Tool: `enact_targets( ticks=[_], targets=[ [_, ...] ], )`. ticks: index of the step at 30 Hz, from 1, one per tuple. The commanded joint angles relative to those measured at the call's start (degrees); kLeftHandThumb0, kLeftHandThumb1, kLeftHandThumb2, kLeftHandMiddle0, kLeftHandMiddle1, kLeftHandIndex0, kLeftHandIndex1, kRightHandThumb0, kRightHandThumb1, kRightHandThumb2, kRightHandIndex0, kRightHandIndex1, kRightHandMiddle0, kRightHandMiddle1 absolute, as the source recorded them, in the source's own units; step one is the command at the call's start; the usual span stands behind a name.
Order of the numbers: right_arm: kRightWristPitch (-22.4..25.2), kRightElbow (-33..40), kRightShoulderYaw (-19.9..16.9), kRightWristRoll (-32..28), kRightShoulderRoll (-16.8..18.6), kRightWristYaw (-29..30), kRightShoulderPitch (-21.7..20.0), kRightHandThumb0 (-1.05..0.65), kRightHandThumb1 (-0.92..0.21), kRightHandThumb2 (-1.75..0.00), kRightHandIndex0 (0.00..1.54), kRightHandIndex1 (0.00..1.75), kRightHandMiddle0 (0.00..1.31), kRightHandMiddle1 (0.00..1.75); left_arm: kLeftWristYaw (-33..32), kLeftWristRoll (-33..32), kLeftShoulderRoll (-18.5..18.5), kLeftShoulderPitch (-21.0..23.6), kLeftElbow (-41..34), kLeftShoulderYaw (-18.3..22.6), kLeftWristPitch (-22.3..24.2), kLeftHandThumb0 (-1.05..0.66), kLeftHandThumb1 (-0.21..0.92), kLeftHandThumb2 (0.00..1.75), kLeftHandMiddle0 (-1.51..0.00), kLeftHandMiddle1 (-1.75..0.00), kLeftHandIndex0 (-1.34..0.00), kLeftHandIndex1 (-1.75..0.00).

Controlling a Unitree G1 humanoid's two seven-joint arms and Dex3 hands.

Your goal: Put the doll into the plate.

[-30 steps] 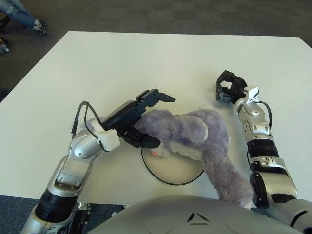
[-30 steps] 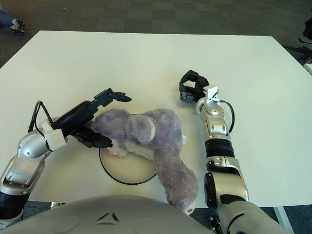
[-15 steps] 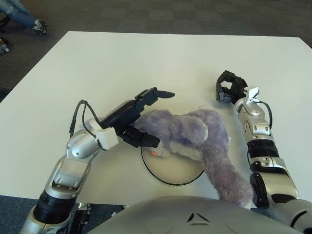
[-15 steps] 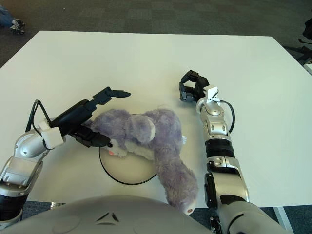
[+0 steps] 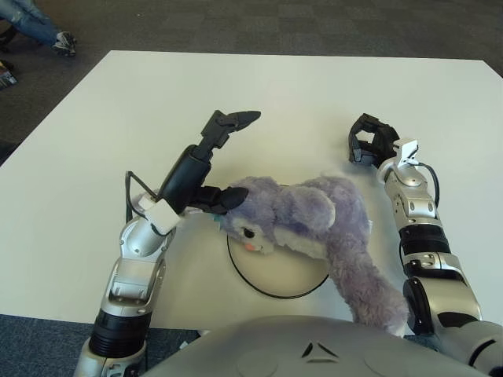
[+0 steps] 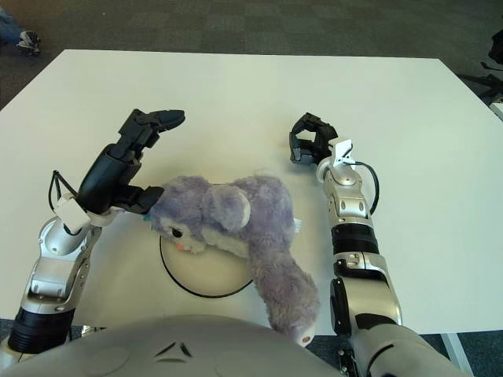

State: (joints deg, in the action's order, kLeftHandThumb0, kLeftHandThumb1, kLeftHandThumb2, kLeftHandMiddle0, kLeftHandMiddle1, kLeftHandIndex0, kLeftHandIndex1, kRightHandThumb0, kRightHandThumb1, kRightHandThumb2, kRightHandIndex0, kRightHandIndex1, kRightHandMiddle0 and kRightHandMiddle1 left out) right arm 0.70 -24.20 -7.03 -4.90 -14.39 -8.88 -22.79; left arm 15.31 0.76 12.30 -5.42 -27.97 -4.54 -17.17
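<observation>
Sprawling across the plate (image 5: 271, 279) from 10 to 4 o'clock, the doll (image 5: 314, 224) overhangs the surface (image 5: 314, 102) edge and could slide off, its head below the open-fingered left hand (image 5: 206, 169), while the right hand (image 5: 368, 145) sits curled, empty, at 2 o'clock.

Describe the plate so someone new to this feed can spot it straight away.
Start from the white table and look to its near edge, just in front of the robot. The plate lies there between the two arms, half covered by the purple doll. It is a flat white disc, nearly the table's colour, picked out only by its thin dark rim.
</observation>
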Motion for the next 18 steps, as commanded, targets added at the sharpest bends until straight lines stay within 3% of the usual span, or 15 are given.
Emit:
enact_targets(
  ticks=[1, 12, 18],
  targets=[
    [1.0, -1.3, 0.1, 0.7, -0.5, -0.2, 0.8, -0.48, -0.32, -1.32, 1.18, 1.75, 0.61, 1.75, -1.1, -0.4, -0.7, 1.2, 1.8, 0.9, -1.1, -0.95, 0.92, 0.71, -0.17, -0.81, 0.00, -1.10],
    [1.0, -1.5, 0.1, 0.5, -0.6, -0.7, 0.7, -0.48, -0.31, -1.33, 1.20, 1.75, 0.62, 1.75, 1.2, -4.5, 0.6, 1.1, 2.4, 1.8, 0.6, -0.93, 0.92, 0.76, -0.11, -0.78, 0.00, -1.05],
    [0.6, -2.0, 0.1, 0.7, -0.8, -0.9, 0.5, -0.49, -0.30, -1.33, 1.20, 1.75, 0.62, 1.75, 1.5, -6.5, 0.9, 3.4, 3.9, 3.2, 2.0, -0.95, 0.92, 0.83, -0.09, -0.75, 0.00, -1.02]
  ],
)
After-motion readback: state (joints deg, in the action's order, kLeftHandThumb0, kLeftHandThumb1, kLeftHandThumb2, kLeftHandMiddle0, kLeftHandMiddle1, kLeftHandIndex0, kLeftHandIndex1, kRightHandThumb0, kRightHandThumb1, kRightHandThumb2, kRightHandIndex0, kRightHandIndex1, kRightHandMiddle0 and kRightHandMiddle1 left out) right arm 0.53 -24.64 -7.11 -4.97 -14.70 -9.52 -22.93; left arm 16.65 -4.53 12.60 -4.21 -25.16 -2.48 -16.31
